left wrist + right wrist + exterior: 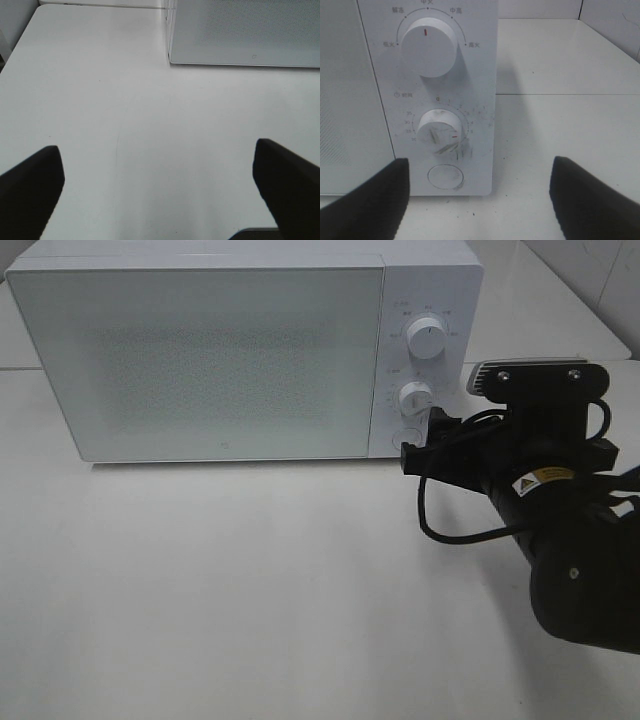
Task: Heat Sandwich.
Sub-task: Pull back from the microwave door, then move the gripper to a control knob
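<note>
- Right gripper (480, 200): jaws wide apart, clamped on nothing, facing the control panel of the microwave (200, 252), just short of the timer knob (440, 129) and the round button (445, 176).
- Left gripper (157, 190): jaws apart, empty, above the bare table (125, 100).
- Sandwich: not visible in any view. Door (200, 360) shut and frosted; contents unconfirmed, sandwich probably inside.
- Risk: off-centre closing on the timer knob, causing a slip or an over-turn; red mark already off zero.
- Risk: stray contact with the round button, probably releasing the door.
- Writing: Chinese heat levels around the power knob (427, 46), among them 中火, 中高, 高火; 时间 and minute figures by the timer knob.
- Yellow warning label (545, 480) on the arm, text unreadable.
</note>
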You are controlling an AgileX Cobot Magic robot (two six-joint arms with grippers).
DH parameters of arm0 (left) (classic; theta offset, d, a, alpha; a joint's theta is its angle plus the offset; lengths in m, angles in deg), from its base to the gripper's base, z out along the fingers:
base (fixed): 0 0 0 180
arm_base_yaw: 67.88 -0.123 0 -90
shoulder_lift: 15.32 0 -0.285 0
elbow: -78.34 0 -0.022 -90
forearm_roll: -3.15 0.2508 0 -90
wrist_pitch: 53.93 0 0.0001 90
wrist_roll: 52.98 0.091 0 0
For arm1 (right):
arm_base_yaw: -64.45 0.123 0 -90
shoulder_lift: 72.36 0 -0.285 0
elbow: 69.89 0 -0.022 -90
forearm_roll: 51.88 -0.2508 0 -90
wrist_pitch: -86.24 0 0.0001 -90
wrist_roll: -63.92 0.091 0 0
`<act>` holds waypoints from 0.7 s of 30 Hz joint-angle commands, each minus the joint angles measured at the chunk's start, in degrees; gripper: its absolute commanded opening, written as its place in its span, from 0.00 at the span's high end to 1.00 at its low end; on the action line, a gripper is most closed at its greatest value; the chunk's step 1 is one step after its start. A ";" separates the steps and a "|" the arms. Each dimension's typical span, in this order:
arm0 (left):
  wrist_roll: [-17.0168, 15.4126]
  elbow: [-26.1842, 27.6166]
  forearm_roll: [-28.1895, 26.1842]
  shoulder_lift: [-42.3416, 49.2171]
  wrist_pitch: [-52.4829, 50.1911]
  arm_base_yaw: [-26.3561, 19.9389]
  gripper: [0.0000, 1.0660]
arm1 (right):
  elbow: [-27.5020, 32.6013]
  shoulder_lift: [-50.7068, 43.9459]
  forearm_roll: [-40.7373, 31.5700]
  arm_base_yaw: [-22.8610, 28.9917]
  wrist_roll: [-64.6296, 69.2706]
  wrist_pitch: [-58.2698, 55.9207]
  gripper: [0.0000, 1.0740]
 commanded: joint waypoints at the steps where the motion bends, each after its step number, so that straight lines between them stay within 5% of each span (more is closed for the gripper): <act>1: -0.11 -0.17 0.11 0.92 -0.86 -0.23 0.08 | -2.29 2.29 2.18 -0.46 0.23 1.15 0.30; 21: -0.11 -0.17 0.11 0.92 -0.86 -0.23 0.08 | -14.32 11.92 8.71 -5.10 0.46 -2.86 0.30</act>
